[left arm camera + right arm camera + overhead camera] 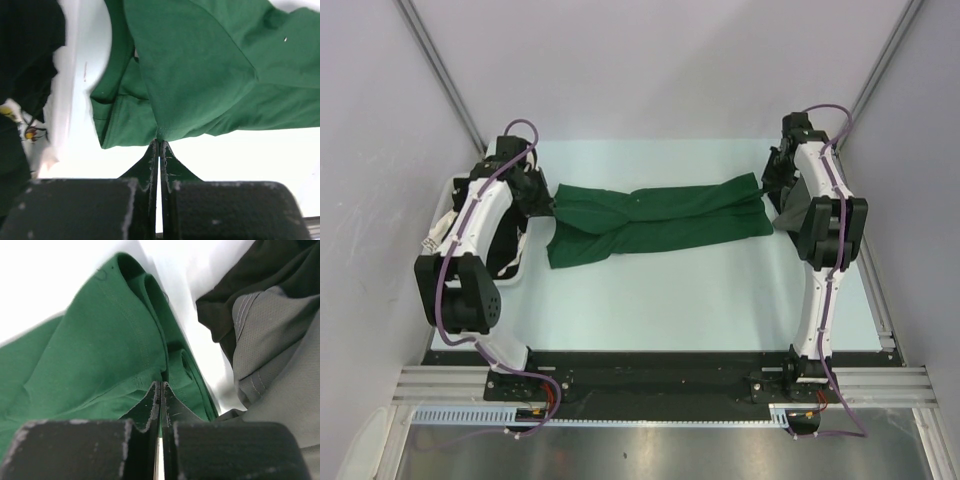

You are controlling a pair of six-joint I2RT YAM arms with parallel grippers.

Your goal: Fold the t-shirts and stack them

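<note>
While both grippers pinch the dark green t-shirt [655, 218] by opposite ends, it lies drawn out in a long band across the far half of the table [670, 300], running from the left gripper [159, 142] to the right gripper [161, 386]. Each pair of jaws is clamped tight on a thin bite of green cloth, only an edge fold by the look of the wrist views. The main risk, I judge, is a slip: if the arms pull further apart or lift unevenly, the cloth may slide out of one grip and that end would drop in a heap. A second risk is the twist near the middle (the overhead view shows two layers crossing there). Laid down like that, the shirt would crease and any fold would come out crooked. A third sits on the right, where a grey t-shirt [272, 340] and a black t-shirt [235, 285] lie just beside the gripped end, near enough that a sweep of the arm could drag them along. The overhead view alone gives the whole span of the shirt, its twist, and the white basket [445, 225] beside the left arm. The wrist views give what it cannot — the closed fingertips and how little fabric each holds. The left wrist view also shows a curved ribbed band that looks like the neckline, so that arm probably holds the collar end.
</note>
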